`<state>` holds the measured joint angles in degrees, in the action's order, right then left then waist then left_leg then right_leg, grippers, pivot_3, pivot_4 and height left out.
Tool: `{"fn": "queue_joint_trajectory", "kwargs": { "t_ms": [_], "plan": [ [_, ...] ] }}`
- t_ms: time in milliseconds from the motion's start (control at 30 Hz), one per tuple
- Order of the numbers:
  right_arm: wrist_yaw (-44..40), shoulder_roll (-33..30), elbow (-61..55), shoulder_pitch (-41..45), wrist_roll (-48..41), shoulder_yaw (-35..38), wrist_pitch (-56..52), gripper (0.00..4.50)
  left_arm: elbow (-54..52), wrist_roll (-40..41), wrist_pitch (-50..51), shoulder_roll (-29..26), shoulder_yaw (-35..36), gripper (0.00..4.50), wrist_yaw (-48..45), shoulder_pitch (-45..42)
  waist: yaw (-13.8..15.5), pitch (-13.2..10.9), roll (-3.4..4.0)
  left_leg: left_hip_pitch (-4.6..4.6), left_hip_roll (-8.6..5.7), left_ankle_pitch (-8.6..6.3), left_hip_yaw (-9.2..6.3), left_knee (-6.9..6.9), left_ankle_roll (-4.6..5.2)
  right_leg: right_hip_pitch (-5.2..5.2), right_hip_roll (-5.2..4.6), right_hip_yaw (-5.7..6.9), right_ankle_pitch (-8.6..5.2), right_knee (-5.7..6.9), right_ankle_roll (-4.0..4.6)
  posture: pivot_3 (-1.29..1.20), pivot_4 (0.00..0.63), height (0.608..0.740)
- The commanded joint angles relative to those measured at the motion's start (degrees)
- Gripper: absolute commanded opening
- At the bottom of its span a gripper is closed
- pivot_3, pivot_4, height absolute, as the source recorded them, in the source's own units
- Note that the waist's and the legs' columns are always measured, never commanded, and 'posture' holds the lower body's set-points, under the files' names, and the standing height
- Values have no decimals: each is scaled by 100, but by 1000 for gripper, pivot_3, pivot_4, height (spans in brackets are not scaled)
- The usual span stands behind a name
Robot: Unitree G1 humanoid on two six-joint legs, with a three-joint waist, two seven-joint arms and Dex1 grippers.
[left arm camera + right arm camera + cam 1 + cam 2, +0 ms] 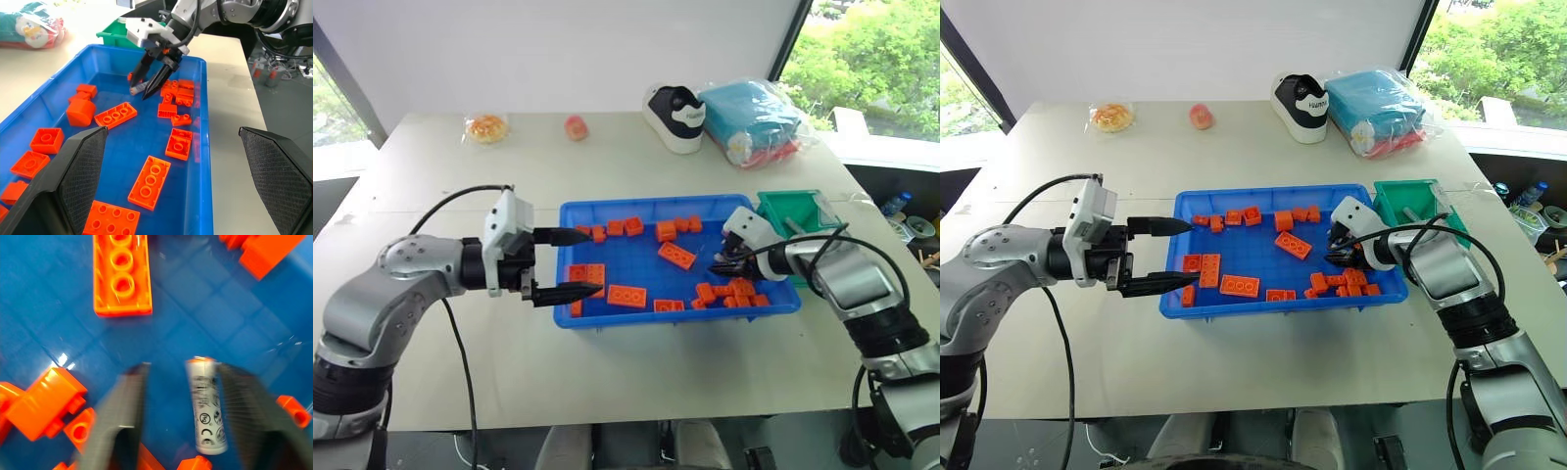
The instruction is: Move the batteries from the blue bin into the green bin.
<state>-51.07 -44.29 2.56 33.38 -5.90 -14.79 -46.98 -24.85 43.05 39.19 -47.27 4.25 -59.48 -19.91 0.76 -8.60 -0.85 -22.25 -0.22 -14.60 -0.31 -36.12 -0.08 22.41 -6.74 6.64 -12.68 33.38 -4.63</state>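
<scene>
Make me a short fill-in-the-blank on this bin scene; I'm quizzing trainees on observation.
1. The right gripper reaches into the ____ bin.
2. The battery lies between its ____.
3. The bricks scattered in that bin are ____.
4. The left gripper hovers with its fingers ____.

Missing words: blue; fingers; orange; open

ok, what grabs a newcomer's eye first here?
The large bright-blue plastic tray strewn with orange toy bricks at the table's centre. At its right end, the right gripper reaches down, jaws straddling a slim silver-grey battery. Just beyond sits the small green plastic bin.
</scene>
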Motion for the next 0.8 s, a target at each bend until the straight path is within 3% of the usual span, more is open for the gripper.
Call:
{"fn": "queue_joint_trajectory", "kwargs": {
  "t_ms": [33, 200, 367, 633, 800],
  "plan": [
    [21, 2, -76, 39, 10, 111, 25, 130, -110, 73, -16, -81, 192, 4500, 11, -48, 0, 0, 0, 0, 0, 0, 0, 0, 0, 0, 0, 0, 0, 0, 0, 0, 150, 725],
    [24, -58, -381, 56, -68, 247, -51, 93, -64, 53, -29, -67, 163, 4500, -22, -87, 1, 0, 0, 0, 0, 0, 0, 0, 0, 0, 0, 0, 0, 0, 0, 0, 150, 725],
    [16, -211, -824, 588, -564, 1063, -553, 93, -30, 53, -35, -71, 158, 4500, -60, -107, -1, -5, 8, -1, 1, 0, 0, 1, 0, 2, 0, 0, 1, 0, -1, 0, 150, 725],
    [92, -1404, 230, 915, -149, 1492, 107, 93, 50, 15, -79, -48, 118, 4500, -127, -100, 100, 3, -5, -2, -3, -2, 7, 1, 3, 0, -1, 2, -10, -15, 16, 0, 150, 725],
    [51, -1458, 582, 791, -72, 1458, 557, 2625, 150, -38, -128, -13, 53, 4500, -177, -181, 76, -6, 11, -1, 0, -2, 13, 0, 3, 4, -1, -3, -9, -4, 16, 0, 150, 725]
  ]
}}
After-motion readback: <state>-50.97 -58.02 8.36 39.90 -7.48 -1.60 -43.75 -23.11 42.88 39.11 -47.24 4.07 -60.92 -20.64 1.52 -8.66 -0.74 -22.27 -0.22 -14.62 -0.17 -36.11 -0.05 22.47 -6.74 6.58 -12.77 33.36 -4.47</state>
